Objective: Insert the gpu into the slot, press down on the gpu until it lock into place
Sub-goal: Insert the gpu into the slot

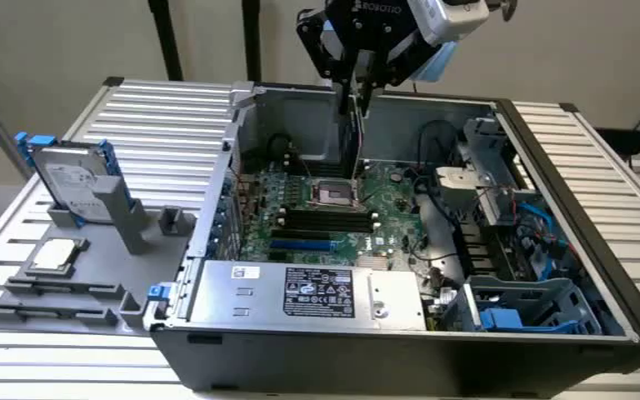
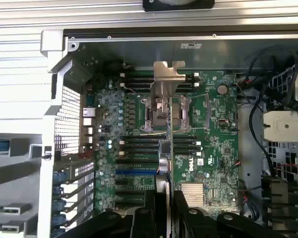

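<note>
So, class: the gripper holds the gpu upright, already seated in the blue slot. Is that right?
Not seated. In the exterior view the gripper holds the gpu upright over the processor socket, while the blue slot lies bare, apart from it.

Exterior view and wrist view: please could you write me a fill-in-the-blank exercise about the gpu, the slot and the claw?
1. The claw is shut on the ____.
2. The slot is ____: no card sits in it.
3. The slot's colour is ____.
4. The hard drive stands outside the case, at the exterior view's ____.
Missing words: gpu, empty, blue, left.
</note>
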You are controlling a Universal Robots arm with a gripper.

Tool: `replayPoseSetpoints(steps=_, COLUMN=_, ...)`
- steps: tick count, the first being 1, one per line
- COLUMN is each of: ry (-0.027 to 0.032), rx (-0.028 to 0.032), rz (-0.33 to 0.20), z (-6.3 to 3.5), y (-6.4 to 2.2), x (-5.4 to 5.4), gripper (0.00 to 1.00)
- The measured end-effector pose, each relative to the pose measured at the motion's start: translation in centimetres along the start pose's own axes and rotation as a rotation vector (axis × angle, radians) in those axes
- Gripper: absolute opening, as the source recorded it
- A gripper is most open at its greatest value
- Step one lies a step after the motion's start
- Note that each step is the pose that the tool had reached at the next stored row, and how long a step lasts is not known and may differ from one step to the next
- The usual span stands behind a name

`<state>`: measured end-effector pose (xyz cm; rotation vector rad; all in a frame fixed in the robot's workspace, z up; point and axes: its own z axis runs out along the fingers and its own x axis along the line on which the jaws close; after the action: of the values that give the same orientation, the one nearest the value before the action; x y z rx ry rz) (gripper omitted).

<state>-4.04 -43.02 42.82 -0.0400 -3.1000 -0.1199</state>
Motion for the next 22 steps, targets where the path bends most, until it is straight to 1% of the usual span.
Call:
replayPoseSetpoints(steps=9, ry=-0.0001, rx=-0.0001, rz=0.0, z=0.01, y=0.0, x=0.0, gripper=0.26)
replayPoseSetpoints(steps=10, ry=0.0002, rx=0.0003, rz=-0.008, z=0.02, y=-0.01, x=0.0, gripper=0.26)
replayPoseSetpoints(steps=22, ry=0.0166, rx=0.0089, rz=-0.225, z=0.63, y=-0.05, x=-0.02, gripper=0.26)
